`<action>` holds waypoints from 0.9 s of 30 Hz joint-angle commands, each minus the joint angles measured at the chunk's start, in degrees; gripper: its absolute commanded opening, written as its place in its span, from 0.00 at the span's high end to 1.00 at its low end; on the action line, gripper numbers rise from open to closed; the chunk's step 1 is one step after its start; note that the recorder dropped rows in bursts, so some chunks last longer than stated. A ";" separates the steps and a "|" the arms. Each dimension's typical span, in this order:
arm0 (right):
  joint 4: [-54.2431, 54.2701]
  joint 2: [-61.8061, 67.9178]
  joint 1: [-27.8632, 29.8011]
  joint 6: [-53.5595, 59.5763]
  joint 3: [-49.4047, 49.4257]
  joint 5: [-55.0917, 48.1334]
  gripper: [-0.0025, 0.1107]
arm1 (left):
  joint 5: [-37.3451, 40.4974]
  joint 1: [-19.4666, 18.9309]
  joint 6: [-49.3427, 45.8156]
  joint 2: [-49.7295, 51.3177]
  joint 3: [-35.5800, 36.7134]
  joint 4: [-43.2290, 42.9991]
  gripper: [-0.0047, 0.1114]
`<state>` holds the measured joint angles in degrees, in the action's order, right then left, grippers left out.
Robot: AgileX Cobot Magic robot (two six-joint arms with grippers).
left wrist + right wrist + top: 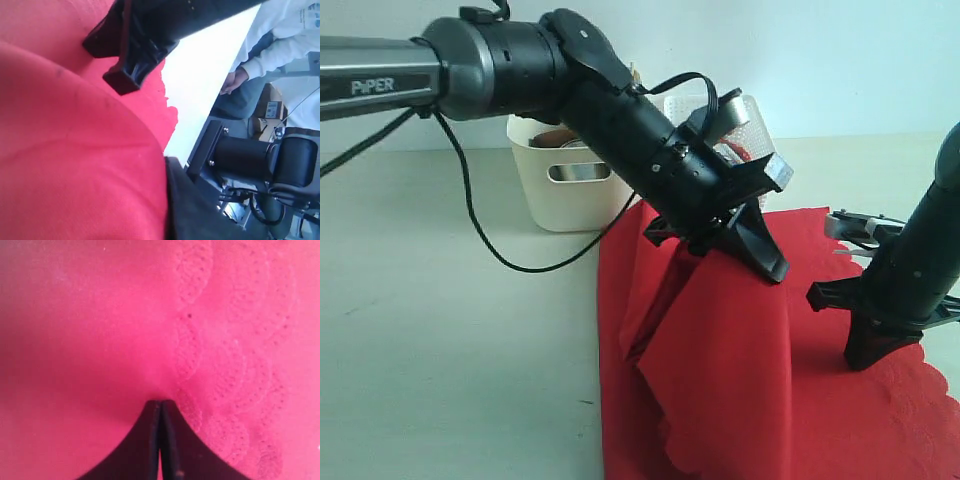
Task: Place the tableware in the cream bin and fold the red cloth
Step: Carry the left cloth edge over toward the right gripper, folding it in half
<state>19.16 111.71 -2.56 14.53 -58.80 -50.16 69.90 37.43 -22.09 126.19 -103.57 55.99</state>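
Pinching a lifted fold of the red cloth [740, 380], the left fingers [765, 255] are closed on it above the surface [440, 350]. Right fingers [870, 350] are closed too, tips down on the cloth near its scalloped edge. Cream bin [555, 200] stands just behind the cloth.

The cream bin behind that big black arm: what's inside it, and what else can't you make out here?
- Cream bin contents: exterior view, the left arm covers most of its opening.
- Metal piece: exterior view, half hidden behind the right arm.
- Right fingers on the red cloth: right wrist view too close to tell pinching from pressing.
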 commanded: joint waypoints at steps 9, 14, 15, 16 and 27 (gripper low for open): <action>0.17 0.07 -0.14 -0.27 -0.44 0.53 0.98 | -4.79 1.47 -6.46 8.43 -3.75 7.37 0.65; -0.86 -0.50 -0.14 -0.27 -1.48 -0.59 0.98 | -6.00 1.47 -11.26 8.32 -4.11 6.25 0.23; -1.86 -1.09 -0.14 -0.27 -2.07 -1.44 0.98 | -5.19 1.47 -11.96 8.32 -4.61 5.49 0.22; -3.33 -1.95 -0.14 -0.66 -2.53 -2.10 0.98 | -4.49 1.47 -12.35 8.15 -5.06 4.46 0.22; -29.49 -17.88 -0.14 -21.36 -2.79 0.83 0.98 | -3.87 1.47 -8.32 -1.07 -9.00 -10.09 0.23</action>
<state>-8.34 97.72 -2.67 -4.55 -61.22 -50.84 65.40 38.77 -30.94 128.52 -111.87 47.60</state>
